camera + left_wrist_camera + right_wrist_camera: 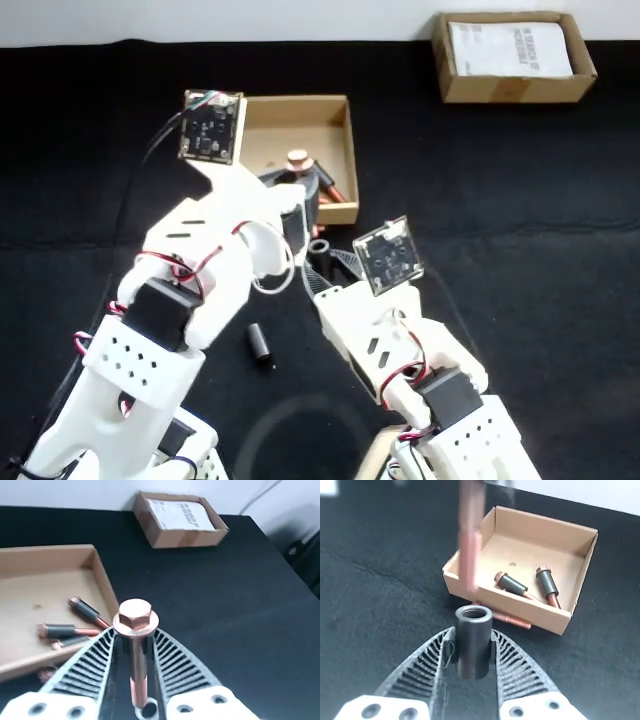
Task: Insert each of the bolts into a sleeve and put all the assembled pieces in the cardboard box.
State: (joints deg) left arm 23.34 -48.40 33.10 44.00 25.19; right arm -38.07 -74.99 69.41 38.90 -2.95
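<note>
My left gripper [135, 636] is shut on a copper bolt [135, 617], held upright with its hex head up, over the near corner of the open cardboard box [349, 150]. My right gripper [473, 636] is shut on a dark sleeve [473, 640], standing upright with its bore up. The bolt's shank [469, 560] hangs just above and beyond the sleeve's mouth. In the high view the bolt head [297, 159] sits a little past the sleeve [320, 247]. Three assembled pieces [512, 584] [547, 586] lie in the box [505, 608].
A loose copper bolt [509, 620] lies on the black cloth against the box's near wall. A spare sleeve [260, 342] lies between the two arms. A second cardboard box [512, 56] with a paper sheet stands at the far right.
</note>
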